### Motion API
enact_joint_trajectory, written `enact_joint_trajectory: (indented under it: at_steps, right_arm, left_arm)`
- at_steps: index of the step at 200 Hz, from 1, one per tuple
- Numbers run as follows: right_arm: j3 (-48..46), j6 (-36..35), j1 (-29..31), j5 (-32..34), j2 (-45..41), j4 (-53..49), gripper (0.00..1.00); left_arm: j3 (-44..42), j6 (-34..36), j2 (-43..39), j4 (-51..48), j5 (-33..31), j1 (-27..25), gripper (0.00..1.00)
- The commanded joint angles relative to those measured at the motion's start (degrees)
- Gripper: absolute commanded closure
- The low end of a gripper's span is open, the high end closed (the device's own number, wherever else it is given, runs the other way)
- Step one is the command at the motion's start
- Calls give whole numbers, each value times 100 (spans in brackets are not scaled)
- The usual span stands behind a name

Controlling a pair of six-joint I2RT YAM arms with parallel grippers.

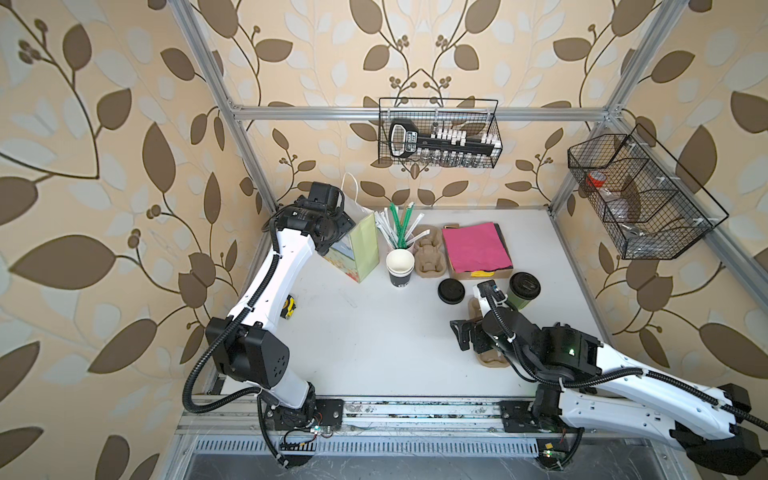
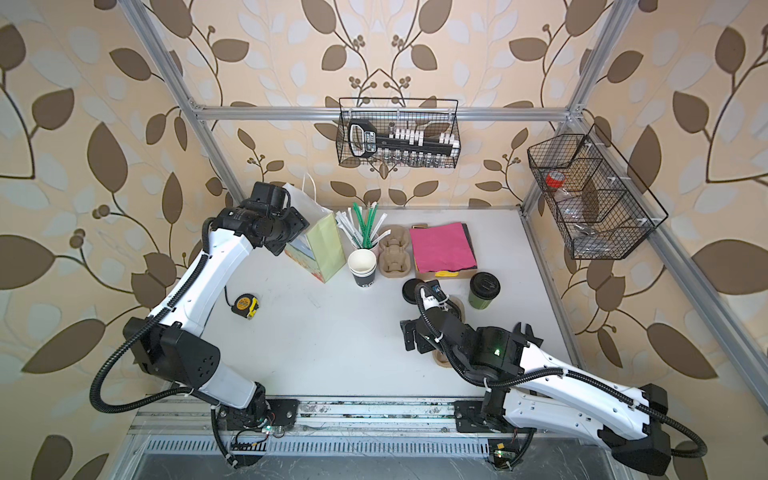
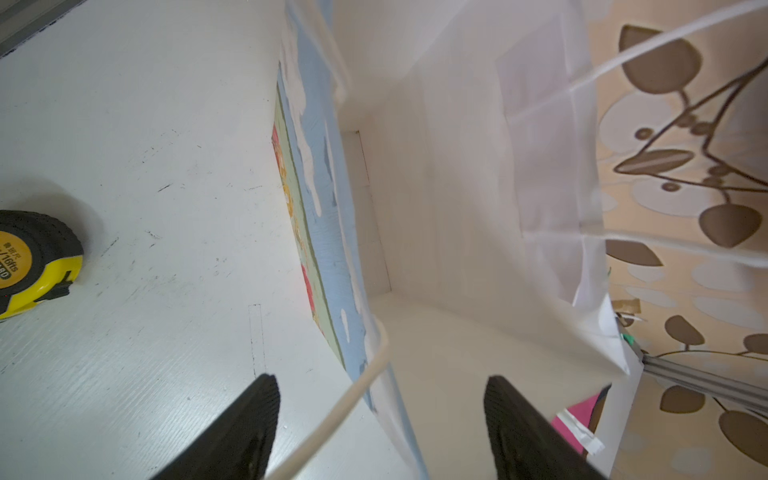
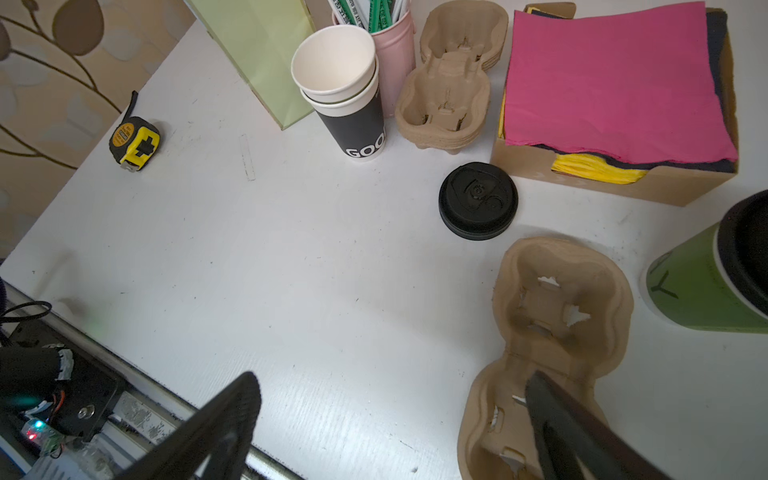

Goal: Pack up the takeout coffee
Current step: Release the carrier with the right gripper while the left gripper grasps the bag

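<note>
The takeout coffee [image 1: 524,291] [image 2: 484,291], a green cup with a black lid, stands upright at the right of the table and shows at the edge of the right wrist view [image 4: 706,282]. My right gripper [image 4: 395,415] [image 1: 467,336] is open, left of the cup and apart from it; one finger hangs over a brown cup carrier [image 4: 557,324]. At the back left stands a paper bag [image 1: 361,249] [image 3: 436,208], open and empty. My left gripper [image 3: 382,415] is open at its mouth, straddling the near wall and the white handle cord [image 3: 365,382].
Stacked lidless cups [image 1: 400,266], a pot of straws [image 1: 399,228], a stack of carriers [image 1: 428,257] and a box of pink napkins [image 1: 473,249] line the back. A loose black lid lies left of the coffee. A yellow tape measure [image 2: 246,305] lies left.
</note>
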Motion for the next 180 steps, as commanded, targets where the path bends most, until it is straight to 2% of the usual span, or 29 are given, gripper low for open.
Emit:
enact_joint_trajectory:
  at_steps: [1, 51, 65, 129, 180]
  right_arm:
    - [217, 201, 272, 447, 131, -143, 0]
    - [374, 365, 766, 859, 544, -321, 0]
    - [433, 402, 863, 962, 623, -377, 0]
    - [552, 425, 1067, 1033, 777, -334, 0]
    - [563, 434, 1104, 1057, 838, -352, 0]
  left_arm:
    - [348, -13, 114, 40, -443, 35, 23]
    - [599, 77, 398, 26, -637, 83, 41]
    - [647, 103, 454, -26, -717, 87, 48]
    - [871, 180, 679, -226, -725, 162, 66]
    - [839, 209, 578, -346, -679, 273, 71]
